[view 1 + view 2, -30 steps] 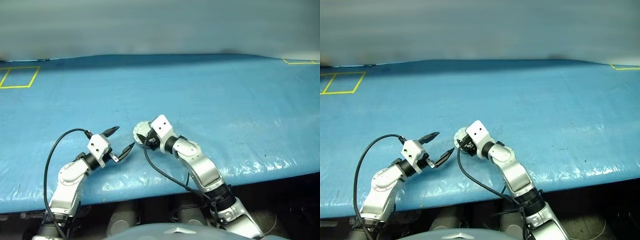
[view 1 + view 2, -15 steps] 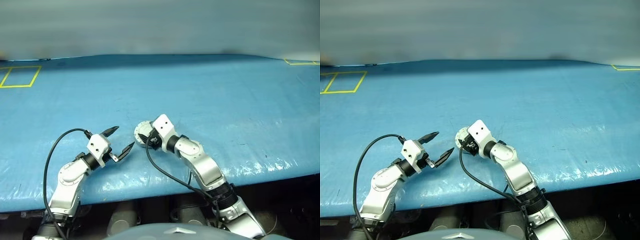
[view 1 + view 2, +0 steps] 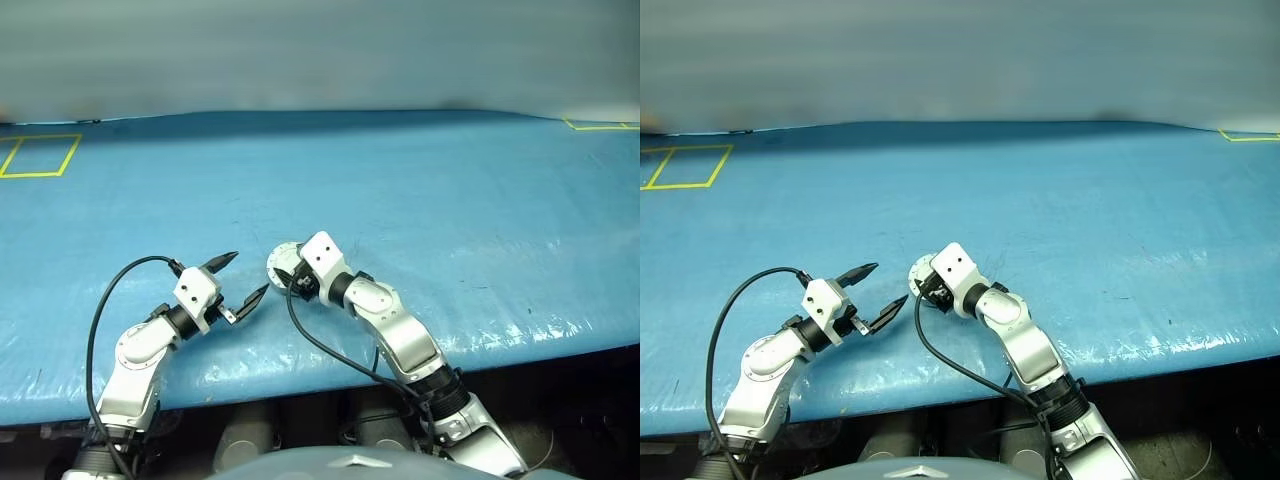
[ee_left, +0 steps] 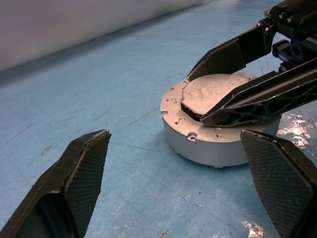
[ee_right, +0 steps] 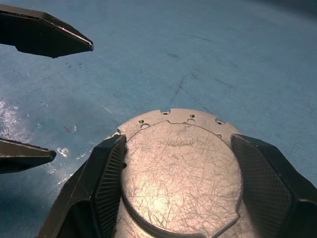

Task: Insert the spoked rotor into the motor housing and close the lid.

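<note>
Resting closed near the blue table's [image 3: 420, 180] near edge, the motor housing [image 4: 210, 144] with its lid [image 5: 181, 176] down is judged rigid, heavy, slick; its rim is straddled by the spread right gripper [image 5: 178, 163], contact unclear. Left gripper [image 3: 245, 278] is held open, empty, just left.

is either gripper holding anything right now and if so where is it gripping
The right gripper straddles the round grey metal lid closed on the grey round motor housing, one finger at each side of its edge; firm contact cannot be told. The left gripper is open and holds nothing.
</note>
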You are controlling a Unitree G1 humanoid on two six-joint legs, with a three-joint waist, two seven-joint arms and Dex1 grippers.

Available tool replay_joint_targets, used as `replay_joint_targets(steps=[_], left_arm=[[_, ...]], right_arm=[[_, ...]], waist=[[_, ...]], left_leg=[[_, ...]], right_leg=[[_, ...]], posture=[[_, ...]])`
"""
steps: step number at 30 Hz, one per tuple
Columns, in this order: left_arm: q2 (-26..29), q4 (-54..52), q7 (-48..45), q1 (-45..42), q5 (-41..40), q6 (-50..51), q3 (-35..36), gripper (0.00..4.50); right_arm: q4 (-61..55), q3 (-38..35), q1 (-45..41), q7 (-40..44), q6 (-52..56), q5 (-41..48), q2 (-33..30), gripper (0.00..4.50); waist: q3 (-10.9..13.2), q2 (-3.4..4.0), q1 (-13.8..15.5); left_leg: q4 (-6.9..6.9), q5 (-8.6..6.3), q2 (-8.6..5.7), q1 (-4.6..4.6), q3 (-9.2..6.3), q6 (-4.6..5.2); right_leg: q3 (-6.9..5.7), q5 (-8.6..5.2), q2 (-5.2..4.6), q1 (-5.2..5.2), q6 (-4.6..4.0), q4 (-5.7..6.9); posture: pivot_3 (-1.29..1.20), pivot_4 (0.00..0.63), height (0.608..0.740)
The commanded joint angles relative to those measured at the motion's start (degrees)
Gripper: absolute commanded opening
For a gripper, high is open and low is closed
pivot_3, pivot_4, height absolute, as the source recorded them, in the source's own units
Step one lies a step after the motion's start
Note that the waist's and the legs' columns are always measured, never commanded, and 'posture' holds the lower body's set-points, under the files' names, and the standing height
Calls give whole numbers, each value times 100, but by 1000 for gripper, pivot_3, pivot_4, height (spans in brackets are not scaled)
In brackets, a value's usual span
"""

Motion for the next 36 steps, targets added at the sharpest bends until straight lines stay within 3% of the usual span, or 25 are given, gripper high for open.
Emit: replay_joint_targets(steps=[1,5,8,18,19,36], left_arm=[[-65,-225,22,-31,-125,155,19,4500],[-246,-297,-17,-153,-422,481,20,4500],[-421,-274,-91,-282,-737,691,66,3567],[-511,166,-32,-709,-208,670,-140,208],[-493,210,-28,-726,-141,661,-164,25],[-434,206,-134,-742,150,1121,-479,25]], right_arm=[[205,117,74,23,183,-139,-79,3049],[178,106,82,11,199,-111,-92,3049],[164,97,85,4,205,-106,-100,3049],[44,63,130,-67,247,-102,-120,3049],[27,53,137,-71,254,-97,-123,3049],[-189,19,195,-88,333,-56,-125,3049]], waist=[[0,-1,1],[0,0,4],[-2,-3,7],[-2,-4,9],[-2,-4,9],[-3,-5,26]], left_leg=[[0,0,0,1,0,0],[-1,-1,1,1,-1,0],[0,-1,1,1,-1,0],[-1,-2,0,0,0,3],[-1,-2,0,0,0,3],[-2,-6,-3,-2,-3,8]], right_leg=[[0,0,-3,0,0,0],[-1,0,-15,0,-1,0],[-1,0,-15,2,-2,0],[0,0,10,1,-4,-1],[-1,-1,11,1,-4,-1],[-9,-2,-28,1,-5,-5]], posture=[[0,150,740],[0,150,740],[0,150,740],[0,150,740],[0,150,740],[0,150,740]])
